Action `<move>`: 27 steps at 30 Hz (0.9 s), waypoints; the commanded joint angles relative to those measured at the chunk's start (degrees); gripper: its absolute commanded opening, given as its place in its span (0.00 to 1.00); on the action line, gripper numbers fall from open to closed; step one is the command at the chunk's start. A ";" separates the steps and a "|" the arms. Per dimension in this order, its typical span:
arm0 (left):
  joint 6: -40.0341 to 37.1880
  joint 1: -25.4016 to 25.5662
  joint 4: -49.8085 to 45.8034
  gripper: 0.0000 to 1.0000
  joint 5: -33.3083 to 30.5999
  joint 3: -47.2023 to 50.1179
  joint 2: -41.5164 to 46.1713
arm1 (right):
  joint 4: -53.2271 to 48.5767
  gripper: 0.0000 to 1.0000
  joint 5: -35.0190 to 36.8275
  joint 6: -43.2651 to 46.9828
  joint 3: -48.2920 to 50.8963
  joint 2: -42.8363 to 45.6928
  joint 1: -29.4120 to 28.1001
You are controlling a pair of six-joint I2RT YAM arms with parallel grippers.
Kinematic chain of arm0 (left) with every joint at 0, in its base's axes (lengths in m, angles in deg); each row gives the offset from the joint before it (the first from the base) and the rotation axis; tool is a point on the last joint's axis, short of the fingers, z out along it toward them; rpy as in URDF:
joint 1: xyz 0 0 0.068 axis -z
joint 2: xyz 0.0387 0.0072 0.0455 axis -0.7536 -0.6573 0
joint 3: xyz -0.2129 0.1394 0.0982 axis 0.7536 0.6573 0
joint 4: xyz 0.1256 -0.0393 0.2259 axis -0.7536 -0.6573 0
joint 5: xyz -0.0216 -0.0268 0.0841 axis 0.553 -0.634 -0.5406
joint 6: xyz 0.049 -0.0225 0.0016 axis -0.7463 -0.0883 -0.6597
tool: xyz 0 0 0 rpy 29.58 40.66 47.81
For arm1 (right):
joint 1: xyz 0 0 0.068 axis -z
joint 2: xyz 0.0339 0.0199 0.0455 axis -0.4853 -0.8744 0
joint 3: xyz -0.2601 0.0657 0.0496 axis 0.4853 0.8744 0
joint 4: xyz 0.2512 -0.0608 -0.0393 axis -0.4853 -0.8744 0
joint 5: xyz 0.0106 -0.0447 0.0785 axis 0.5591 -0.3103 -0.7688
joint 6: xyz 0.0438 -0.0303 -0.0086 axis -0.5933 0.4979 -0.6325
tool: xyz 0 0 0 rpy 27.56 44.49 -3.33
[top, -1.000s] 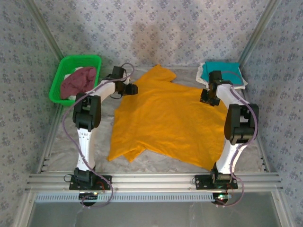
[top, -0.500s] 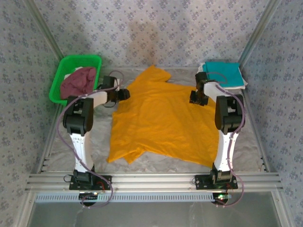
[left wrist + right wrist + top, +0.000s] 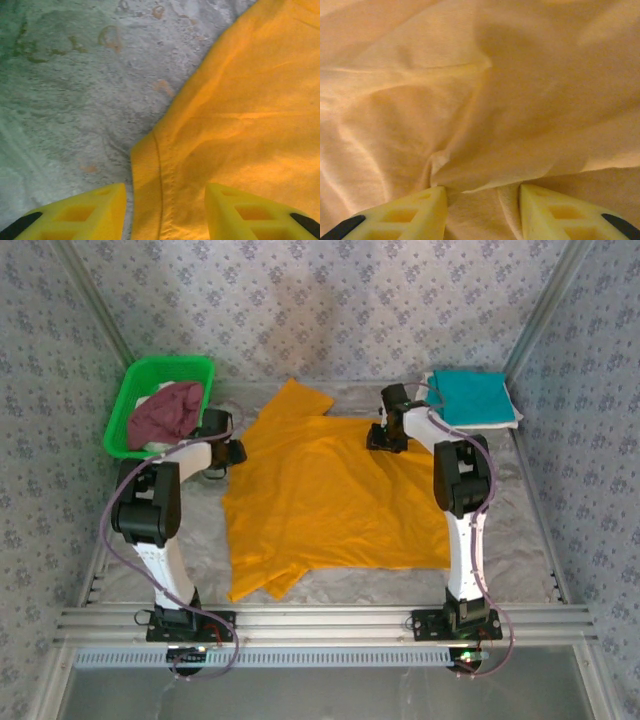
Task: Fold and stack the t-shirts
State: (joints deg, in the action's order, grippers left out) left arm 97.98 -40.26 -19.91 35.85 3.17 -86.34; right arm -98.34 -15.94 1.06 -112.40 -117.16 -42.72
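Orange-yellow t-shirt (image 3: 330,505), one, spread rumpled across the middle of the grey worktop (image 3: 510,530), with one sleeve pointing towards the far wall. Teal t-shirt (image 3: 470,395), folded, lying on a white t-shirt (image 3: 512,422) at the far right corner. Maroon t-shirt (image 3: 165,412), bunched inside the green basket (image 3: 122,420) at far left. Left jaws: released, parted low over the orange-yellow shirt's stitched left hem (image 3: 160,165), one finger over bare worktop. Right jaws: released, parted over a raised crease (image 3: 440,160) in the shirt's far right part.

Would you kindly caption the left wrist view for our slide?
Open left gripper straddling the orange t-shirt's hemmed edge over the gray table.
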 commanded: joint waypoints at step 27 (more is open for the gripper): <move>1.51 -1.22 -4.59 0.47 9.26 -21.54 -16.86 | -5.06 0.52 -0.97 -1.95 -10.70 -7.17 8.48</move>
State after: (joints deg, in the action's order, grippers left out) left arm 97.59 -39.93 -23.56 45.18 -19.80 -103.84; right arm -101.53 -13.32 -0.27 -119.89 -121.92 -32.87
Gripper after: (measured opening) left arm 0.469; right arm 0.515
